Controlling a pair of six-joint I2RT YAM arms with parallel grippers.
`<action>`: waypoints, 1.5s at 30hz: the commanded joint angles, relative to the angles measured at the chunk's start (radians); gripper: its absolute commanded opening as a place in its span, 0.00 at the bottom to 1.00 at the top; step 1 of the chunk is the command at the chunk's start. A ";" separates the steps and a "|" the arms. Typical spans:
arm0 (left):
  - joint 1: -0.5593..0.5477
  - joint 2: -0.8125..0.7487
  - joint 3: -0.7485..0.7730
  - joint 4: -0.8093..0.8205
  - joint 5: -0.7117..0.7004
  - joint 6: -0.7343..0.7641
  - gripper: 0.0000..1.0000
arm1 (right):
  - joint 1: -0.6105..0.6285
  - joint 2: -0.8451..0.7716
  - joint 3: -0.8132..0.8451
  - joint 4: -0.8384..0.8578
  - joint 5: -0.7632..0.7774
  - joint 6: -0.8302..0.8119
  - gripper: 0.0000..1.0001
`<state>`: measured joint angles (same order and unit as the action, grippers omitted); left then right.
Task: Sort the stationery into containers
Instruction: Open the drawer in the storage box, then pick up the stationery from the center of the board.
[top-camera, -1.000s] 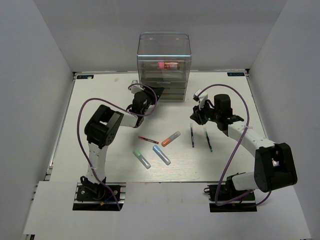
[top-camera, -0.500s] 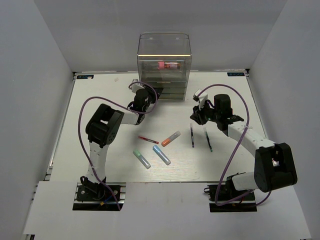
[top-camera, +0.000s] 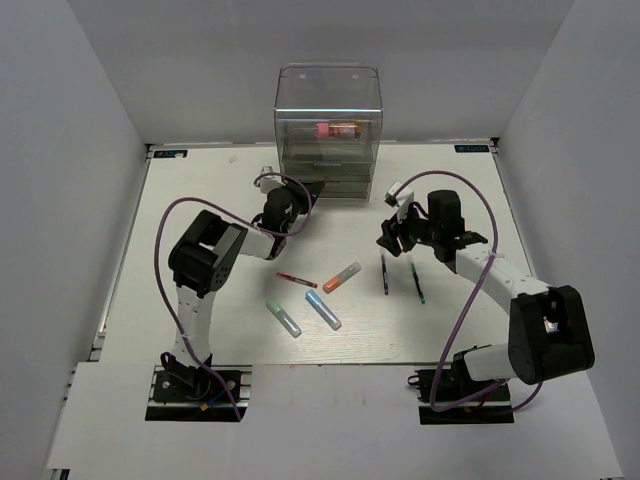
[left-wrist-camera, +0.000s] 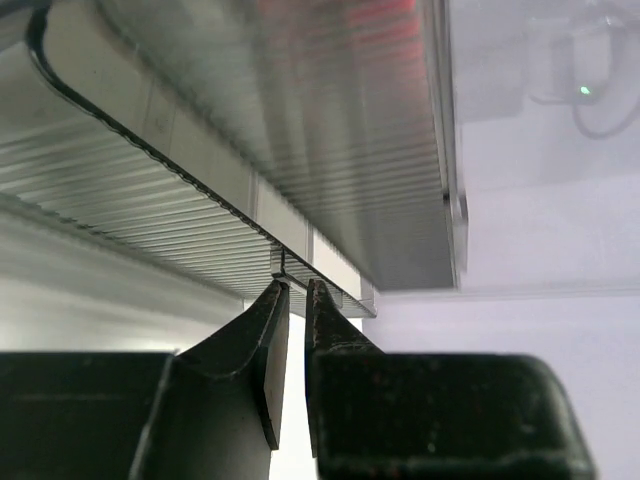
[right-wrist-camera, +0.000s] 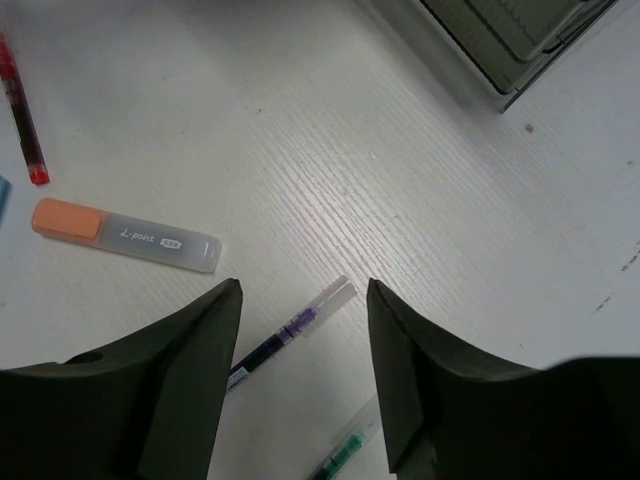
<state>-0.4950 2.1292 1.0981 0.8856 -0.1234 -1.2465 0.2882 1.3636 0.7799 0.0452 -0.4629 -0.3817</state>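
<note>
The clear drawer cabinet (top-camera: 328, 130) stands at the back, with the fat pink marker (top-camera: 337, 129) in an upper drawer. My left gripper (top-camera: 304, 191) is at the middle of a low drawer's front; in the left wrist view its jaws (left-wrist-camera: 295, 288) are closed to a thin gap on the drawer's front lip (left-wrist-camera: 281, 266). My right gripper (top-camera: 393, 240) is open above the two thin dark pens (top-camera: 384, 273) (top-camera: 416, 281). In the right wrist view the gripper (right-wrist-camera: 303, 288) straddles the purple-inked pen (right-wrist-camera: 290, 325); the green-inked pen (right-wrist-camera: 345, 455) lies beside it.
The thin red pen (top-camera: 296, 280), orange marker (top-camera: 342, 277), light-blue marker (top-camera: 323, 310) and green marker (top-camera: 283, 319) lie mid-table. The right wrist view shows the orange marker (right-wrist-camera: 125, 235), the red pen (right-wrist-camera: 22, 110) and the cabinet's corner (right-wrist-camera: 510, 40). White walls enclose the table.
My right gripper has stayed in place over the dark pens. My left gripper has stayed almost in place at the cabinet.
</note>
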 joint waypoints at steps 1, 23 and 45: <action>-0.017 -0.087 -0.081 0.021 0.014 0.019 0.01 | 0.000 0.009 -0.008 -0.019 -0.032 -0.008 0.61; -0.045 -0.218 -0.202 -0.076 0.054 0.070 0.21 | 0.026 0.034 0.064 -0.396 -0.373 -0.702 0.67; -0.036 -0.699 -0.346 -0.822 0.107 0.179 0.68 | 0.292 0.385 0.324 -0.624 -0.183 -1.068 0.65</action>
<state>-0.5335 1.5078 0.7616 0.3431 -0.0425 -1.0904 0.5575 1.7348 1.0576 -0.5522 -0.6731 -1.4303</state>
